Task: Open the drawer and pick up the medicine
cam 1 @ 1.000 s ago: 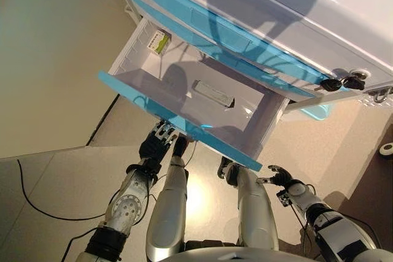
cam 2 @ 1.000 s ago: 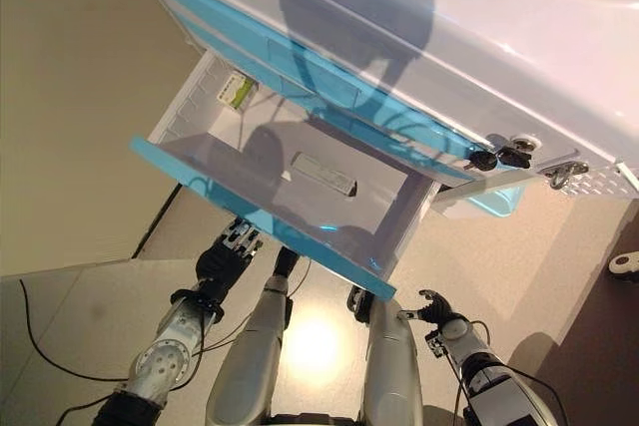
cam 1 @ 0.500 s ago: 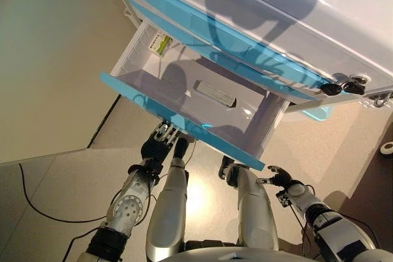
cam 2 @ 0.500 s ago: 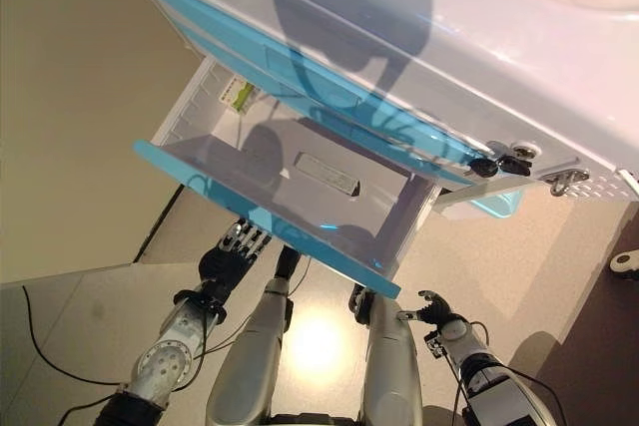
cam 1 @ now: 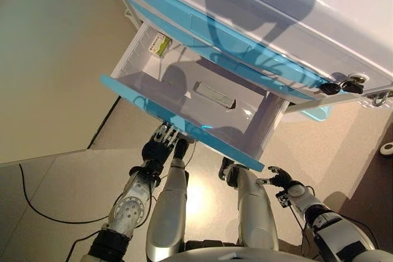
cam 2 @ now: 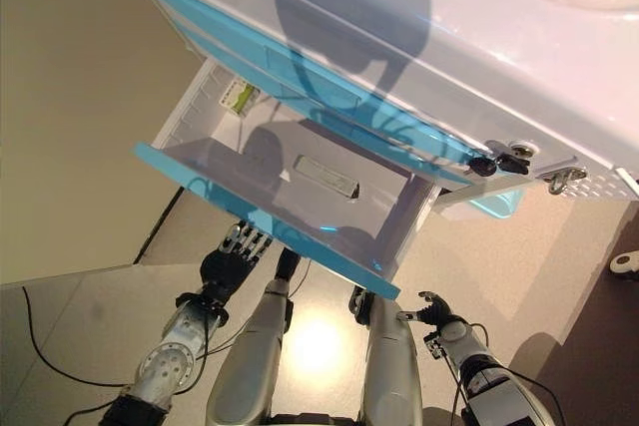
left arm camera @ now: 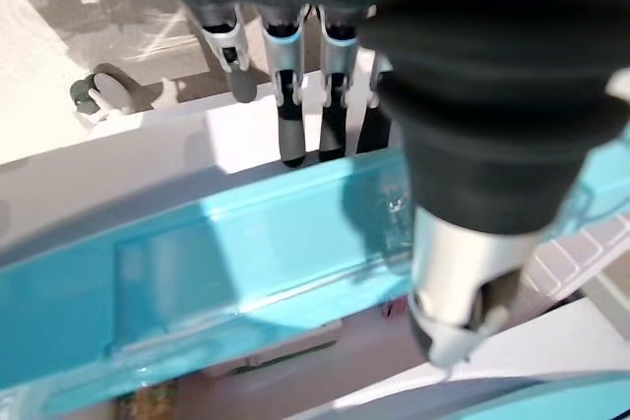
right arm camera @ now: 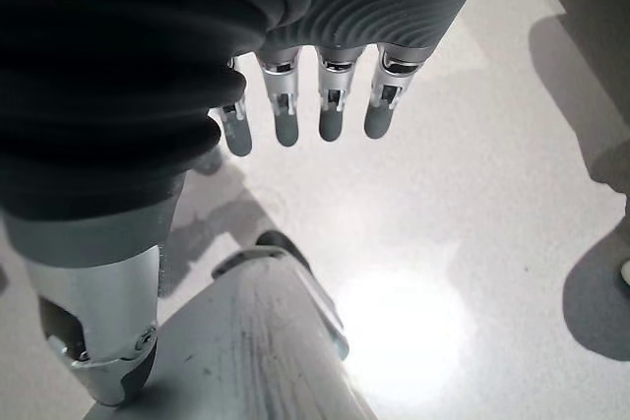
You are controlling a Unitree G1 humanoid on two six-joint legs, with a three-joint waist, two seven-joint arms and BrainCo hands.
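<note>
Drawer (cam 1: pixel 202 105): white plastic, rectangular, smooth glossy walls, ribbed left side; pulled well out of white cabinet (cam 1: pixel 319 10). Blue front panel (cam 1: pixel 178 124): glossy, long, slightly translucent.

Medicine: flat pale strip (cam 1: pixel 214 94), oblong, on drawer floor near middle; small green-and-white box (cam 1: pixel 160 45), cardboard, in far left corner.

Left hand (cam 1: pixel 161 145): below front panel, fingers (left arm camera: pixel 285 95) straight and relaxed, tips at panel's edge, gripping nothing.

Right hand (cam 1: pixel 281 178): low at right side, well apart from drawer, fingers loosely extended, empty.

Step in hand, judged: opening looks done, reach next. Best lifted clear over front panel, lowered straight onto strip, pinched across narrow width; flat shape likely hard to get under.
</note>
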